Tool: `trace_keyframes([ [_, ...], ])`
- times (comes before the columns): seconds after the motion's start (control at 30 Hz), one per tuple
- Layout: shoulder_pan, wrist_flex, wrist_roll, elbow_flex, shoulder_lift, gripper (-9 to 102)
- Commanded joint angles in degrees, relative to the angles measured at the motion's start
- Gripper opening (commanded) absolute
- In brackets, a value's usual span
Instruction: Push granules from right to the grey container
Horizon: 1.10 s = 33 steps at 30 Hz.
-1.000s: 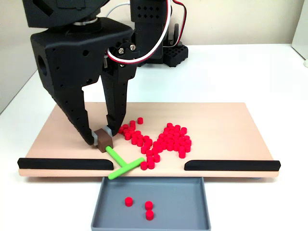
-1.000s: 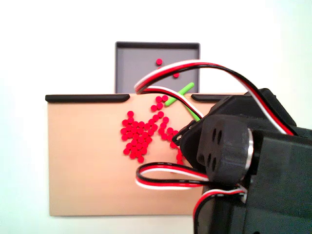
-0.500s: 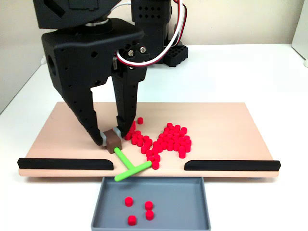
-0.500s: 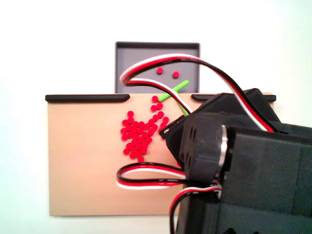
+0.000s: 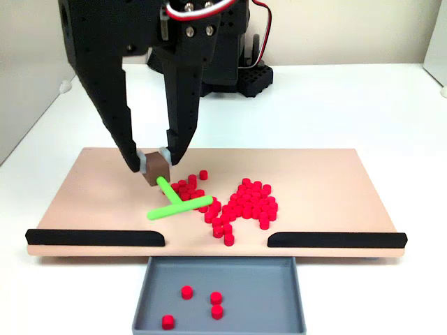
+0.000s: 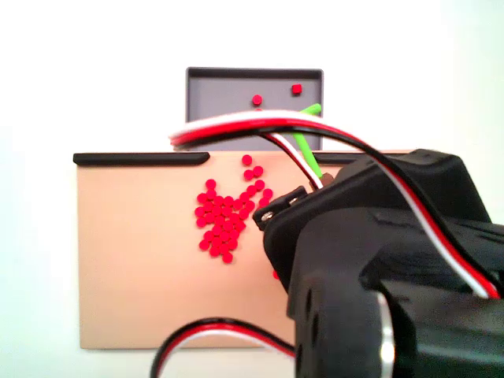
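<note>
Gripper (image 5: 155, 166) pinching a brown block (image 5: 155, 169); its green stick (image 5: 177, 202) slants down-right over the granules (image 5: 241, 204), crossbar toward the grey container (image 5: 220, 295).

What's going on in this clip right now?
The gripper is shut on a brown block with a green T-shaped stick attached, held at the left edge of the granules on the tan board. Four granules lie in the grey container below the gap between the black strips; most remain heaped on the board.
</note>
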Motion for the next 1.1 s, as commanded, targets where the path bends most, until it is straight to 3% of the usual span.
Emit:
trace_keyframes([
  [0.0,0.00,-0.09,6.77,0.18,5.98,0],
  [0.4,-3.87,-0.09,28.04,23.64,26.02,0],
  [0.63,-6.33,-0.79,31.55,36.91,36.12,0],
  [1.07,-7.29,-0.97,33.31,42.89,40.61,0],
])
